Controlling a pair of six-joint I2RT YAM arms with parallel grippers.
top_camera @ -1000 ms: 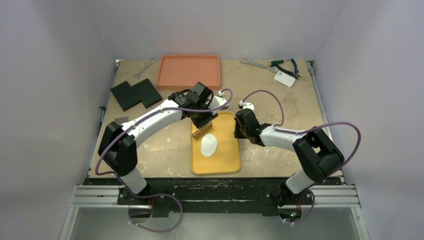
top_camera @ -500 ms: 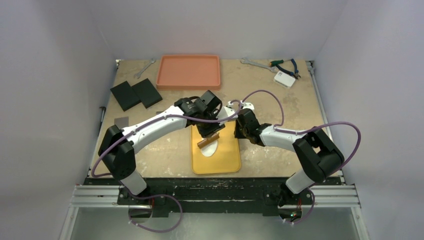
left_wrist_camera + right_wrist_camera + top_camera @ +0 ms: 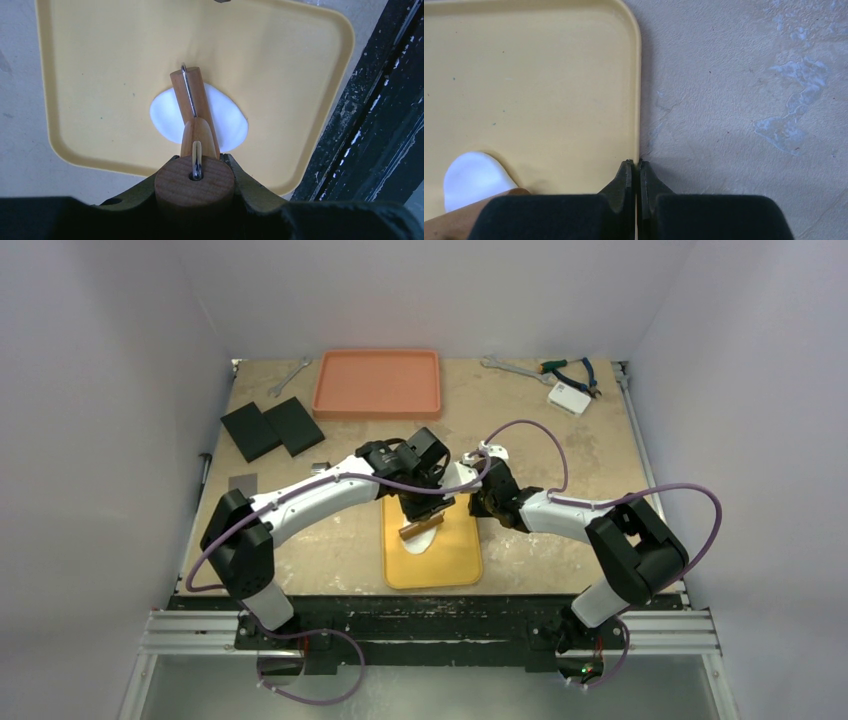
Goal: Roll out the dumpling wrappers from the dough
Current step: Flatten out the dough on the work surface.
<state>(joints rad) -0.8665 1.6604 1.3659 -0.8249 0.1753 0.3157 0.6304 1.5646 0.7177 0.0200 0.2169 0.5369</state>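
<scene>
A flat oval of white dough (image 3: 227, 122) lies on the yellow tray (image 3: 100, 75) and also shows as white dough (image 3: 423, 540) from above. My left gripper (image 3: 195, 162) is shut on the round wooden handle of a rolling pin (image 3: 194, 182). The pin's small roller (image 3: 192, 95) rests across the dough's middle. My right gripper (image 3: 634, 165) is shut on the yellow tray's (image 3: 549, 75) right rim, fingertips pinching the edge. From above, the left gripper (image 3: 425, 508) is over the tray and the right gripper (image 3: 478, 502) is at its far right side. Dumpling wrappers are out of view.
An orange tray (image 3: 377, 382) sits at the back. Two black blocks (image 3: 270, 428) lie at the back left, next to a wrench (image 3: 290, 375). Another wrench (image 3: 505, 365), pliers (image 3: 572, 370) and a white box (image 3: 568, 397) lie at the back right. The black rail runs along the near edge.
My left arm has carried the rolling pin from the tray's far end toward the near side, onto the dough. The right gripper has stayed on the tray rim.
</scene>
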